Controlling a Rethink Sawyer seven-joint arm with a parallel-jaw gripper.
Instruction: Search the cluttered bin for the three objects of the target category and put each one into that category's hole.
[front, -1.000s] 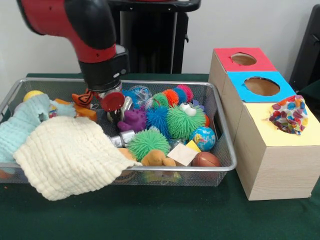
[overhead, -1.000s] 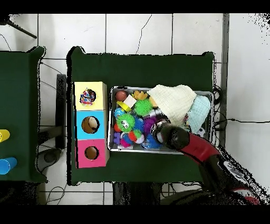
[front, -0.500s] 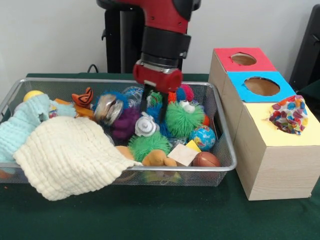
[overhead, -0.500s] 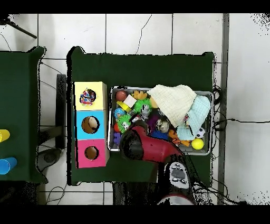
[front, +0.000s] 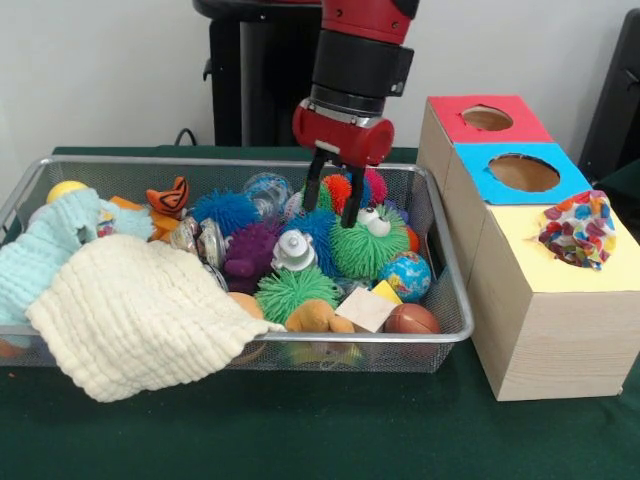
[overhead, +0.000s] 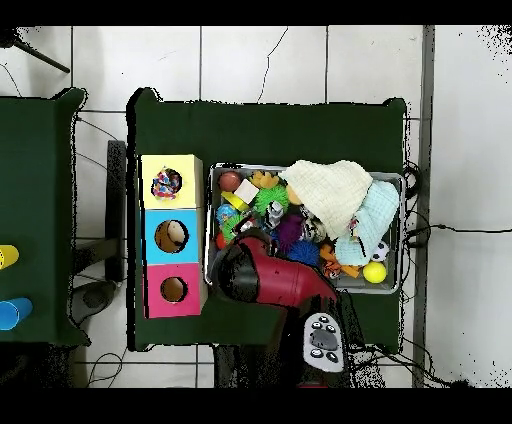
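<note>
The gripper (front: 332, 203) hangs spread open and empty over the bin (front: 440, 262), its two dark fingers (front: 313, 190) pointing down, one at each side of an orange spiky ball (front: 338, 190) near the bin's far wall. Just in front of the fingertips lies a green spiky ball with white eyes (front: 364, 243); whether the tips touch either ball I cannot tell. In the overhead view the red arm (overhead: 285, 283) covers the bin's end nearest the boxes. A cream cloth (front: 140, 310) droops over the bin's front rim at the end away from the boxes, a pale blue cloth (front: 48, 250) beside it. The patchwork ball (front: 579, 229) sits in the hole (overhead: 166, 183) of the yellow-topped box (front: 560, 330), outside the bin, half sunk and bulging above the panel
</note>
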